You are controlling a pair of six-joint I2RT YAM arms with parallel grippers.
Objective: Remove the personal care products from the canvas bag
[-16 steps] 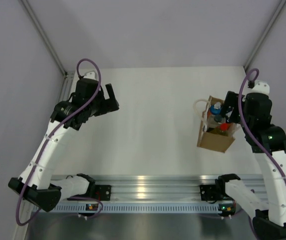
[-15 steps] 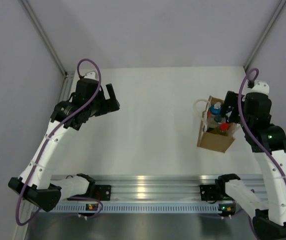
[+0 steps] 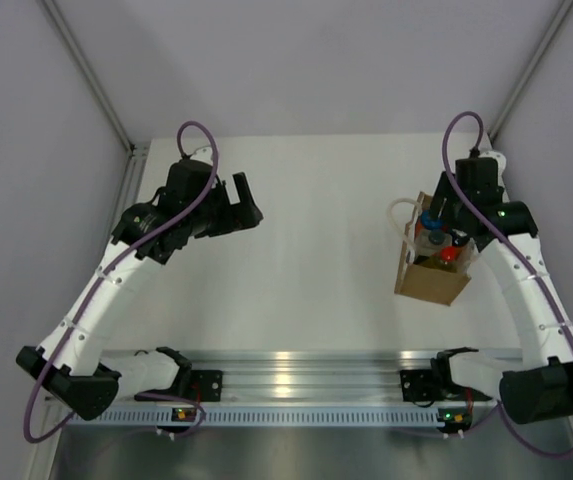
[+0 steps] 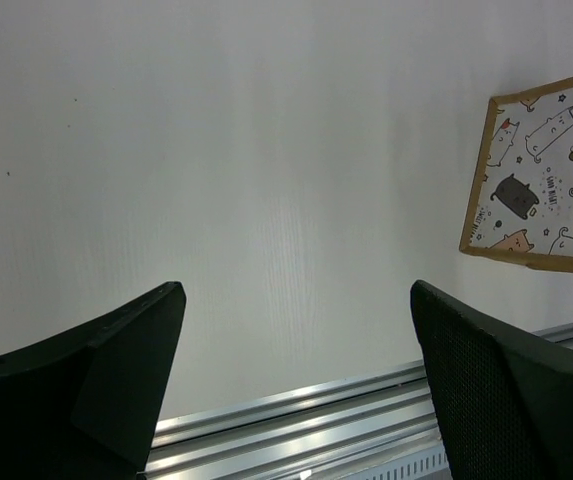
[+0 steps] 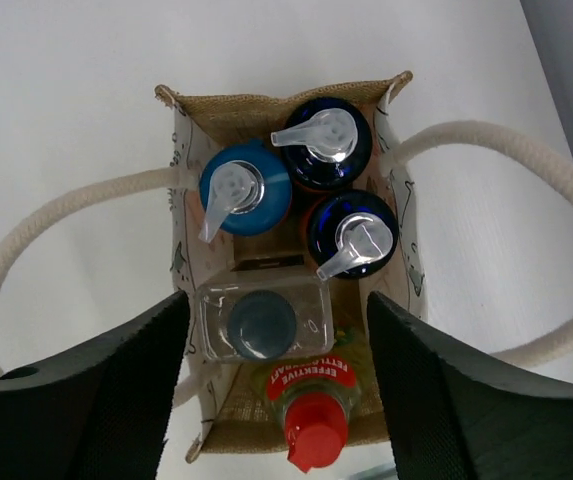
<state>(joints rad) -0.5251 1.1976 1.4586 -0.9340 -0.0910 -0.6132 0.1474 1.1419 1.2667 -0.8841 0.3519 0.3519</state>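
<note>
Hovering above the packed bag

Right jaws hang spread above the canvas bag (image 3: pixel 432 282), one finger on either side of the clear squarish bottle (image 5: pixel 261 322), gripping nothing; the bag stands at the right of the worktop (image 3: pixel 316 260); inside it are three pump-topped bottles (image 5: pixel 326 140), the clear one and a red-capped yellow bottle (image 5: pixel 311 425); left jaws stand wide open over the worktop, well apart from the bag.

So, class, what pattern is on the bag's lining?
Cartoon cats on white lining, clearest in the left wrist view.
</note>
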